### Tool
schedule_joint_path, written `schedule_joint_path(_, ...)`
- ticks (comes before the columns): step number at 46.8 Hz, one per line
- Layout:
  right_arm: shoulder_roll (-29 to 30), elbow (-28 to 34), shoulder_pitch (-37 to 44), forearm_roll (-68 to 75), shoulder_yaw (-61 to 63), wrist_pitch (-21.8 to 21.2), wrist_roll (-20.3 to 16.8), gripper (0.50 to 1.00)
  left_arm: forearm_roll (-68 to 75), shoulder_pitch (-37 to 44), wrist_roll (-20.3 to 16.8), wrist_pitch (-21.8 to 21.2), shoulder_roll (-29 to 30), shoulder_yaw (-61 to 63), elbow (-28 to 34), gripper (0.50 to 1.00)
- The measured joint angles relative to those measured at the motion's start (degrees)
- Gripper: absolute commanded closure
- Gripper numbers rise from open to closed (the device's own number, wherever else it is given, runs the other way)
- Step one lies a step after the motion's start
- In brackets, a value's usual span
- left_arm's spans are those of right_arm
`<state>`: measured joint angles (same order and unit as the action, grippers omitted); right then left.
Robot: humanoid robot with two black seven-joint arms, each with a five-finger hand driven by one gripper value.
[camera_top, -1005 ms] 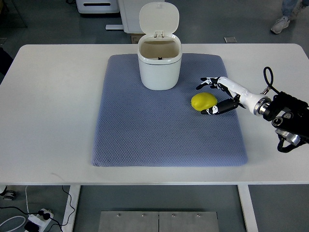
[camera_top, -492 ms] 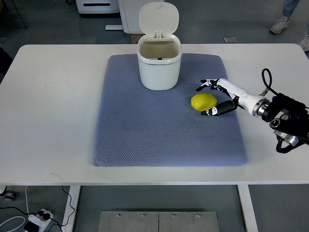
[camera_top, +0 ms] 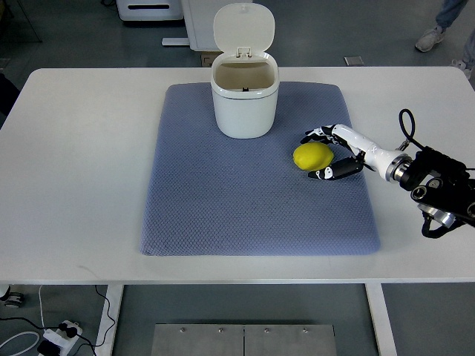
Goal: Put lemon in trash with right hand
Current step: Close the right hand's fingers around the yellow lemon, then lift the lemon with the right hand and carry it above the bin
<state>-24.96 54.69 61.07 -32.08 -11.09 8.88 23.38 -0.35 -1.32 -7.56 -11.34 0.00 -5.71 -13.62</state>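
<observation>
- Top view: your right robot hand (camera_top: 335, 152) is reaching in with fingers spread around the lemon (camera_top: 312, 156), grasping nothing.
- The lemon is lying on the blue mat (camera_top: 223, 200), near the open trash bin (camera_top: 245, 100).

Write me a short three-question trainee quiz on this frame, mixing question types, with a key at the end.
1. True or false: the lemon lies on the blue-grey mat, outside the white trash bin.
2. Multiple choice: the bin's lid is A) closed flat, B) flipped up and open, C) lying on the mat.
3. Fill in: the right hand has its fingers spread on either side of the lemon's ____ end, as seen in the picture.

Key
1. True. The lemon sits on the mat, to the right of the bin and nearer the camera.
2. B. The lid stands up behind the open mouth.
3. Right. The fingers bracket that end but have not closed on it.
</observation>
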Motion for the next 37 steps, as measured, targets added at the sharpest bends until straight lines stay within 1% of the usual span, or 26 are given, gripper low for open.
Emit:
schedule_joint_path(3,0.00,-0.01,0.13,0.00,-0.30,0.04,0.01,0.638,0.00,0.00,0.00,0.00,0.00,0.00,0.00,0.500)
schedule_joint_path(8,0.24,-0.03,0.21,0.00,-0.43,0.08,0.01,0.709,0.00,0.01,0.00,0.00,0.00,0.00,0.00,0.500)
schedule_joint_path(15,1.10,0.01,0.42,0.00,-0.46,0.09,0.01,0.856,0.00,0.00,0.00,0.00,0.00,0.00,0.00,0.500)
schedule_joint_path(17,1.13,0.02,0.52,0.00,-0.46,0.09,0.01,0.912,0.00,0.00,0.00,0.00,0.00,0.00,0.00,0.500)
schedule_joint_path(19,1.13,0.05,0.54,0.03,-0.46,0.10,0.01,0.988,0.00,0.00,0.00,0.00,0.00,0.00,0.00,0.500)
schedule_joint_path(20,1.13,0.06,0.57,0.05,-0.46,0.15,0.01,1.000,0.00,0.00,0.00,0.00,0.00,0.00,0.00,0.500)
schedule_joint_path(37,1.01,0.43,0.96,0.69,0.32,0.53,0.01,1.000,0.00,0.00,0.00,0.00,0.00,0.00,0.00,0.500)
